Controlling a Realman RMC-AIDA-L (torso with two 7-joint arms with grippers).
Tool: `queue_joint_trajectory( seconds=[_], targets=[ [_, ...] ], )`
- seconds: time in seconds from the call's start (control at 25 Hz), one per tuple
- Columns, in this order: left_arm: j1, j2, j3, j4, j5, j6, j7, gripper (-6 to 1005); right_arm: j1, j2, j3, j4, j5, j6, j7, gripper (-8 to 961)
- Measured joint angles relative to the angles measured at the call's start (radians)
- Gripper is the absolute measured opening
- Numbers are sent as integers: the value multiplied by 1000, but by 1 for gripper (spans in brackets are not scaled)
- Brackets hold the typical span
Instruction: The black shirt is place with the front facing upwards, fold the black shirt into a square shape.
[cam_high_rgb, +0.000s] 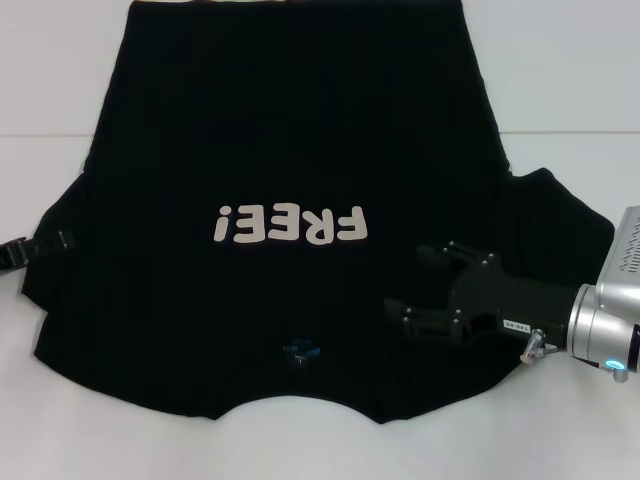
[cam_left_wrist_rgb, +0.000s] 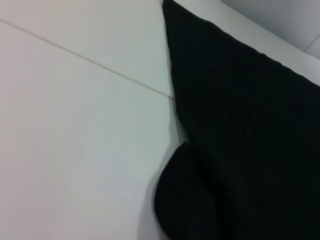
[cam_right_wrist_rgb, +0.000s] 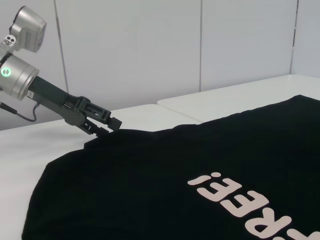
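The black shirt (cam_high_rgb: 300, 150) lay flat and print-up on the desk (cam_high_rgb: 570, 70), no fold made yet, with the left tool (cam_high_rgb: 40, 245) open on the nine o'clock sleeve and the right tool (cam_high_rgb: 405, 295) spread apart at four o'clock.

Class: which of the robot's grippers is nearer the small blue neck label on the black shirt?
Right. The right gripper hovers beside the small blue neck label; the left gripper sits at the soft black cloth shirt's far sleeve edge.
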Motion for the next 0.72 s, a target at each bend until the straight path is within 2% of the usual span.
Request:
queue_joint_trajectory(
  seconds=[0.28,0.44,0.6,0.72],
  targets=[
    [-1,0,3,-6,0,29,1,948,0,0,0,0,0,-1,0,924],
    [-4,1,52,-6,0,34,7,947,0,0,1,0,0,-2,0,924],
    [-4,-5,64,2,0,9,13,947,-1,0,1,-3,0,-24,0,924],
    [-3,-7,65,3,0,6,21,762,-4,0,1,-6,0,-35,0,924]
  ],
)
